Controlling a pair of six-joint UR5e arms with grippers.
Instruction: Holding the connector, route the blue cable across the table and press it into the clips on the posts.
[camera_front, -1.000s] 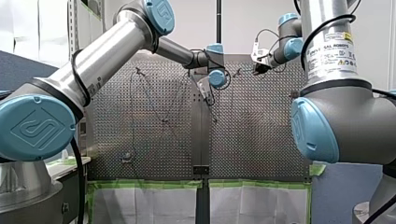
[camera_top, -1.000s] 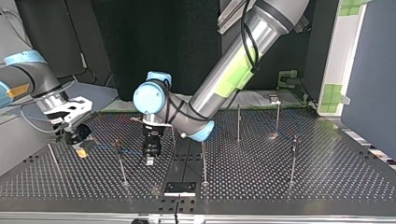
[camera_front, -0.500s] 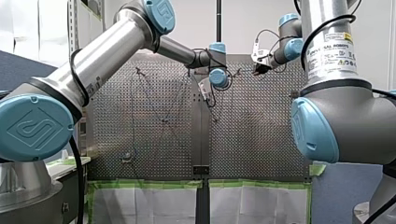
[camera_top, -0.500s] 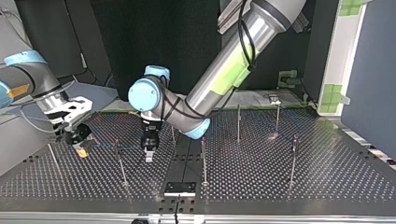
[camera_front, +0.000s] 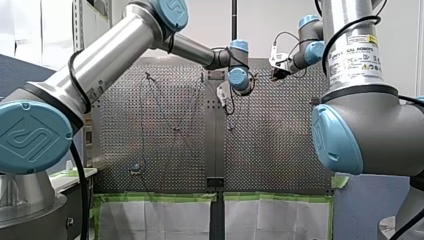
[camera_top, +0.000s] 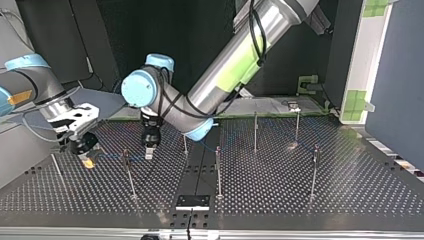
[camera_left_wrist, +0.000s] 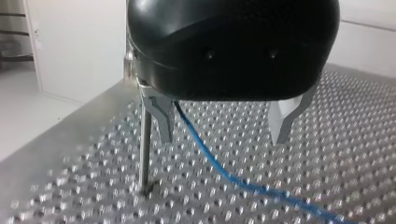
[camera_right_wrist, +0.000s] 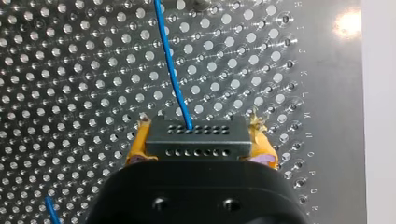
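Observation:
My right gripper (camera_right_wrist: 198, 125) is shut on the dark connector (camera_right_wrist: 196, 138), its yellow pads (camera_right_wrist: 137, 142) against both sides. The blue cable (camera_right_wrist: 173, 74) leaves the connector and runs ahead over the perforated table. At the top view's left, my right gripper (camera_top: 85, 150) hovers low over the plate. My left gripper (camera_left_wrist: 222, 137) stands open above the blue cable (camera_left_wrist: 210, 158), which passes below its metal fingers (camera_left_wrist: 161, 116) without touching them. A thin post (camera_left_wrist: 145, 149) stands just beside one finger. In the top view, my left gripper (camera_top: 148, 151) hangs beside a post (camera_top: 127, 170).
Several thin posts (camera_top: 218, 170) stand across the perforated table (camera_top: 300, 200), more of them toward the top view's right (camera_top: 315, 170). A small black plate (camera_top: 192, 202) lies at the near edge. Green-taped sheets border the table (camera_front: 160, 197) in the front view.
My left gripper has opened, risen off the cable and moved toward the top view's left, away from that camera. My right gripper with the connector has stayed still.

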